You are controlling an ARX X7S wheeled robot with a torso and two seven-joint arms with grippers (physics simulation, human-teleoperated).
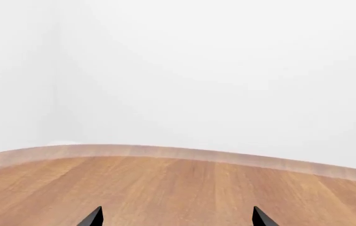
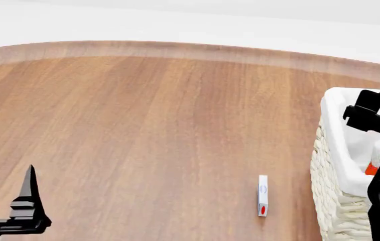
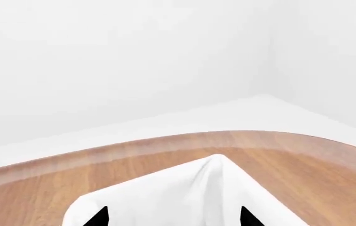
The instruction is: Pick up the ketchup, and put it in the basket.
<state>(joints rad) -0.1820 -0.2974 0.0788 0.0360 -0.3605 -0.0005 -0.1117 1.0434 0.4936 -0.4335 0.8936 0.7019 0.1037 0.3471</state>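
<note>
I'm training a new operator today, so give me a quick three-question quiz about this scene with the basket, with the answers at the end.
1. True or false: the small white carton stands on the table, outside the basket.
2. Which is above the basket? A: left hand. B: right hand. C: neither.
3. Fill in: a sliver of the orange-red ketchup shows inside the ____.
Key: 1 true; 2 B; 3 basket.

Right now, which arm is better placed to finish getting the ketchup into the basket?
The right. Its gripper is over the basket, and a bit of orange-red inside the liner looks like the ketchup. The left gripper sits far across the table, open with nothing in it.
</note>
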